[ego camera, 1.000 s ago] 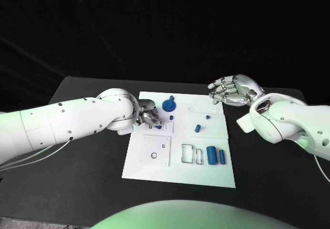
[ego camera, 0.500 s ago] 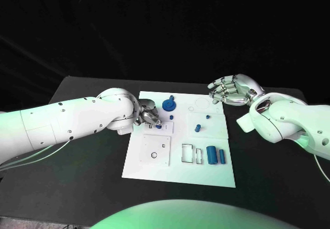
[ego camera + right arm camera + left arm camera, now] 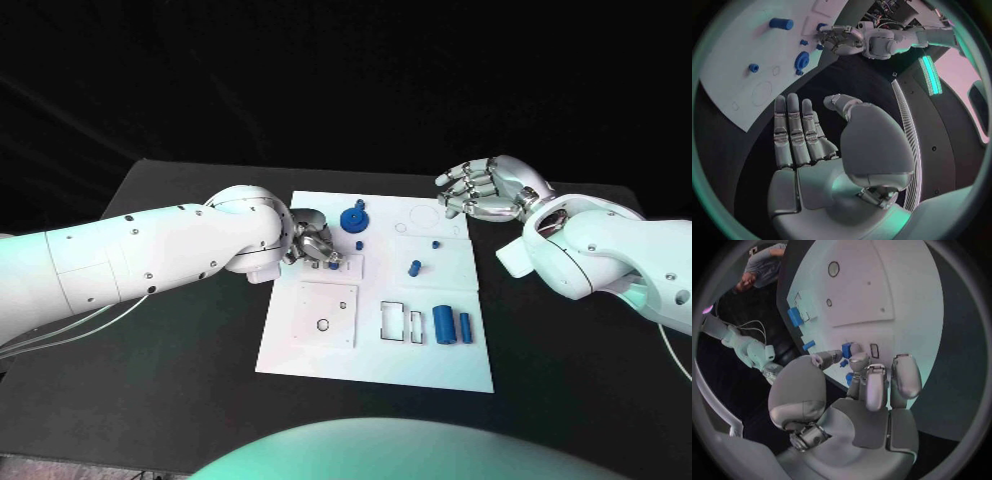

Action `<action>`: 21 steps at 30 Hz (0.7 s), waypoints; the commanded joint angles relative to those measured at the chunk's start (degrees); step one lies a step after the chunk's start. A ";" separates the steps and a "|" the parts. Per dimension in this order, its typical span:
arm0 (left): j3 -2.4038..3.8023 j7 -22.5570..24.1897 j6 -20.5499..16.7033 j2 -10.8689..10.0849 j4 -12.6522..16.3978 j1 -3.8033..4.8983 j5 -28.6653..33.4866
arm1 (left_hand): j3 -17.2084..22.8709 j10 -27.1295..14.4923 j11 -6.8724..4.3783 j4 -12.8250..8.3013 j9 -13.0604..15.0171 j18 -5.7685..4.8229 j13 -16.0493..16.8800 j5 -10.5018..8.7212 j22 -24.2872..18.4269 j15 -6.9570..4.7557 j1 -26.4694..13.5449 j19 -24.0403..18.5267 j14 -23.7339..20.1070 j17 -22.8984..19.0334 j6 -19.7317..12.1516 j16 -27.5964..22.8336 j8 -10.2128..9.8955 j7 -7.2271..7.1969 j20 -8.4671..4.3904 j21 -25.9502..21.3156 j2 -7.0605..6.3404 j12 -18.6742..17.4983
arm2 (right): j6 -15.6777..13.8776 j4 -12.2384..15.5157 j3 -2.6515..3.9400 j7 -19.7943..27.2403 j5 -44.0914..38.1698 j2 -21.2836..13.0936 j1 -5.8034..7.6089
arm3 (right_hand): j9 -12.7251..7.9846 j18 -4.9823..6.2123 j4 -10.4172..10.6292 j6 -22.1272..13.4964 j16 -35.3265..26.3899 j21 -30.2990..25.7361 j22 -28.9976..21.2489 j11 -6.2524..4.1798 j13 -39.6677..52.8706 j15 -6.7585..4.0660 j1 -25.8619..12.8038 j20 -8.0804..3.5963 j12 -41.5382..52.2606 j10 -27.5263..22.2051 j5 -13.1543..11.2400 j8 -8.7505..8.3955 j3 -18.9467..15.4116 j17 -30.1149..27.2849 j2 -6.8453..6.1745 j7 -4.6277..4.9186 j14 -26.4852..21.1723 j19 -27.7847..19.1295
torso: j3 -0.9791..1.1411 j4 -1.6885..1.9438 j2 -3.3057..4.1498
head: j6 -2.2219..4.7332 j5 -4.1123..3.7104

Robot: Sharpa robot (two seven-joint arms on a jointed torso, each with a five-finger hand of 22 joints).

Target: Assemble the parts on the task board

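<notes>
A small blue part sits at the upper left area of the white task board, pinched at the fingertips of the left hand; the left wrist view shows the thumb and one finger closed on this blue piece just above the board surface, with the other fingers extended beside it. Near it, toward the board's far edge, stands a round blue part with a knob, and a tiny blue peg is just beside the hand. Nearer the middle of the board lie a short blue pin and a small blue dot-like part. At the near right section a larger blue cylinder lies next to a slimmer blue piece, beside a rectangular outline. The board rests in the middle of the black table. The right hand hovers off the board's far right corner, palm exposed, fingers apart and lightly bent, holding nothing.
</notes>
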 commanded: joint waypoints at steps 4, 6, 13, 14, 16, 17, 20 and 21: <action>0.00 0.07 0.82 0.19 0.02 -0.04 0.54 | -1.50 0.09 0.13 0.51 0.09 -1.07 0.06 -0.38 0.06 -0.22 -0.55 0.41 4.92 11.75 0.17 0.11 -0.36 0.28 0.09 0.01 0.08 0.13 | 0.64 0.00 0.02 0.21 -0.03 0.02 -0.01 | -0.13 0.46 0.04 0.07 -0.42 -0.51 -0.26 2.85 -0.23 0.11 -0.53 0.34 0.45 -3.33 -0.09 0.39 -0.47 -0.15 0.19 3.66 -0.64 -0.07 | -0.01 0.02 0.01 | -0.01 -0.04; 0.00 0.04 0.78 0.18 0.00 -0.04 0.54 | -2.77 0.08 0.17 1.11 0.11 -1.07 0.09 -0.46 0.05 -0.20 -0.74 0.40 4.93 11.78 0.25 0.12 -0.40 0.31 0.11 -0.02 0.04 0.12 | 0.64 -0.02 0.02 0.21 -0.03 0.03 -0.01 | -0.18 0.45 0.09 0.03 -0.47 -0.61 -0.37 2.88 -0.33 0.15 -0.57 0.37 0.52 -3.40 -0.08 0.41 -0.52 -0.20 0.18 3.68 -0.72 -0.09 | -0.02 0.02 0.00 | 0.03 -0.04; 0.01 0.07 0.57 0.06 -0.03 -0.04 0.52 | -9.11 0.16 0.21 3.88 0.16 -1.09 0.47 -0.49 0.21 -0.17 -0.80 0.49 4.93 11.81 0.46 0.10 -0.71 0.34 0.13 -0.05 -0.12 0.26 | 0.67 -0.09 0.02 0.20 -0.01 0.04 -0.02 | -0.28 0.46 0.23 -0.09 -0.57 -0.85 -0.65 2.94 -0.56 0.22 -0.68 0.44 0.68 -3.57 -0.08 0.47 -0.65 -0.31 0.19 3.74 -0.90 -0.12 | -0.04 0.00 0.00 | -0.01 -0.03; 0.01 0.09 0.51 0.03 -0.05 -0.04 0.49 | -9.84 0.18 0.20 4.02 0.17 -1.08 0.53 -0.50 0.20 -0.18 -0.85 0.48 4.93 11.82 0.47 0.10 -0.75 0.33 0.12 -0.07 -0.11 0.29 | 0.68 -0.10 0.02 0.20 -0.01 0.04 -0.02 | -0.31 0.46 0.27 -0.14 -0.60 -0.93 -0.73 2.96 -0.63 0.24 -0.72 0.47 0.73 -3.62 -0.08 0.48 -0.69 -0.34 0.19 3.75 -0.96 -0.13 | -0.04 -0.01 -0.01 | -0.01 -0.04; 0.02 0.10 0.42 -0.02 -0.05 -0.04 0.44 | -11.43 0.35 0.16 4.16 0.20 -1.08 0.85 -0.50 0.22 -0.20 -1.22 0.49 4.94 11.82 0.54 0.09 -0.79 0.28 0.10 -0.08 -0.05 0.50 | 0.69 -0.11 0.02 0.19 0.00 0.05 -0.02 | -0.33 0.46 0.29 -0.16 -0.61 -0.96 -0.76 2.97 -0.66 0.25 -0.73 0.48 0.75 -3.65 -0.08 0.49 -0.71 -0.35 0.20 3.76 -0.98 -0.13 | -0.03 -0.03 -0.05 | 0.00 -0.04; 0.04 0.12 0.32 -0.09 -0.02 -0.04 0.37 | -11.99 0.43 0.14 4.19 0.21 -1.07 0.98 -0.50 0.17 -0.22 -1.35 0.47 4.94 11.82 0.58 0.09 -0.80 0.25 0.09 -0.11 0.03 0.59 | 0.72 -0.13 0.02 0.18 0.02 0.06 -0.02 | -0.36 0.46 0.34 -0.19 -0.64 -1.03 -0.84 2.98 -0.72 0.27 -0.76 0.50 0.80 -3.69 -0.08 0.50 -0.74 -0.38 0.22 3.78 -1.03 -0.14 | -0.02 -0.04 -0.06 | 0.03 -0.02; 0.20 0.21 0.30 -0.27 0.17 -0.04 0.24 | -12.66 0.50 0.11 4.22 0.23 -1.07 1.09 -0.52 0.18 -0.24 -1.55 0.48 4.93 11.82 0.61 0.08 -0.81 0.22 0.07 -0.11 0.12 0.67 | 0.76 -0.15 0.02 0.17 0.13 0.06 -0.02 | -0.47 0.48 0.72 -0.27 -0.72 -1.29 -1.17 3.04 -0.99 0.34 -1.05 0.58 1.05 -3.84 -0.07 0.62 -0.88 -0.50 0.42 3.83 -1.17 -0.12 | 0.01 -0.06 -0.05 | 0.03 -0.08; 0.24 0.24 0.34 -0.33 0.23 -0.03 0.21 | -12.66 0.50 0.11 4.22 0.23 -1.07 1.09 -0.52 0.18 -0.24 -1.55 0.48 4.93 11.82 0.61 0.08 -0.81 0.22 0.07 -0.11 0.12 0.67 | 0.76 -0.16 0.02 0.16 0.15 0.07 -0.02 | -0.47 0.48 0.72 -0.27 -0.72 -1.29 -1.17 3.04 -0.99 0.34 -1.05 0.58 1.05 -3.84 -0.07 0.62 -0.88 -0.50 0.42 3.83 -1.17 -0.12 | 0.01 -0.06 -0.05 | 0.03 -0.08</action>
